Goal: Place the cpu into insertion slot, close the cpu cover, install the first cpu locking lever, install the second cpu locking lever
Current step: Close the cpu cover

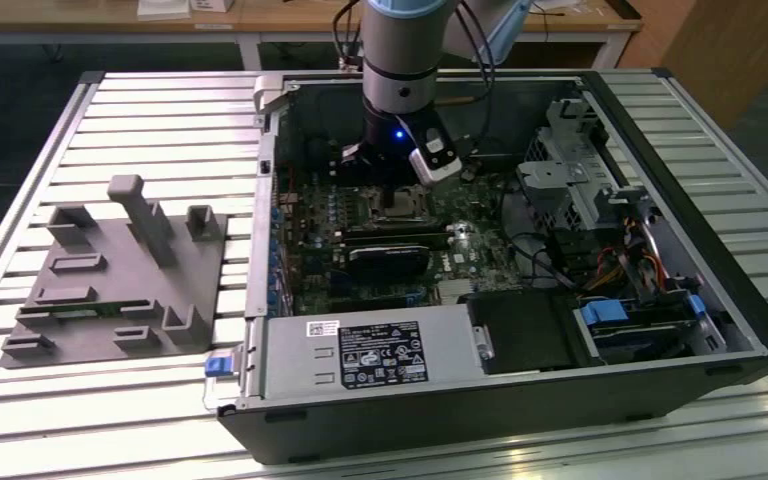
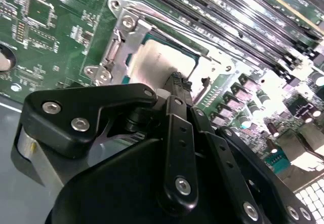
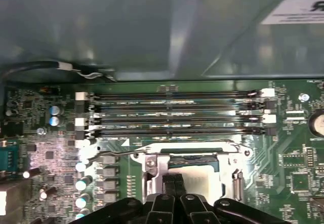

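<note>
pincer [image 3: 175, 178] closed at cpu [image 2: 154, 64] in insertion slot [image 2: 117, 46]

The arm [image 1: 398, 60] points straight down, its hand [image 3: 175, 181] closed tight.

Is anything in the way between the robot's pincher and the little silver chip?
Nothing I can see. In the second wrist view the gripper hangs right over the pale face of the cpu, which lies in the insertion slot. No cable or part sits between them.

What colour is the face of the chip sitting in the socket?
Pale silver-grey. The chip shows best in the second wrist view.
</note>
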Robot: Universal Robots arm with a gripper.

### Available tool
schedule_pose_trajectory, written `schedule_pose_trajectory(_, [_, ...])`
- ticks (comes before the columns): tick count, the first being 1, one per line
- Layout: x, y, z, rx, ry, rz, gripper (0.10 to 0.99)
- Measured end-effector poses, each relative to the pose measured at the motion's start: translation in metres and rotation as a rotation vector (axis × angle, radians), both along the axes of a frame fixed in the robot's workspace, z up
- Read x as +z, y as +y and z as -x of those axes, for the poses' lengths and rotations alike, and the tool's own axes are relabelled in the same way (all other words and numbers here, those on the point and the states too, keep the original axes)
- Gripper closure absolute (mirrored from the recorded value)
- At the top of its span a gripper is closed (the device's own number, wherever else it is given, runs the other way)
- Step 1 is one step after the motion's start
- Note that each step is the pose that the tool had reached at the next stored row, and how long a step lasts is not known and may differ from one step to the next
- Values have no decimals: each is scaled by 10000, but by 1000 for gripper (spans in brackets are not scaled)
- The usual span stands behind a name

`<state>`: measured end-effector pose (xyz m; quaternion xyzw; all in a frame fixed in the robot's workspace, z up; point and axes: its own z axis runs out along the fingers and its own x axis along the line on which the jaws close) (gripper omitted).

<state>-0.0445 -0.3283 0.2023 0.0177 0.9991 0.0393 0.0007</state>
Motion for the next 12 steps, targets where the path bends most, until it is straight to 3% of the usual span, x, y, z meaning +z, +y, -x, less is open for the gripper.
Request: schedule_pose_trajectory(12, [-15,0,-147,0,1,0,980])
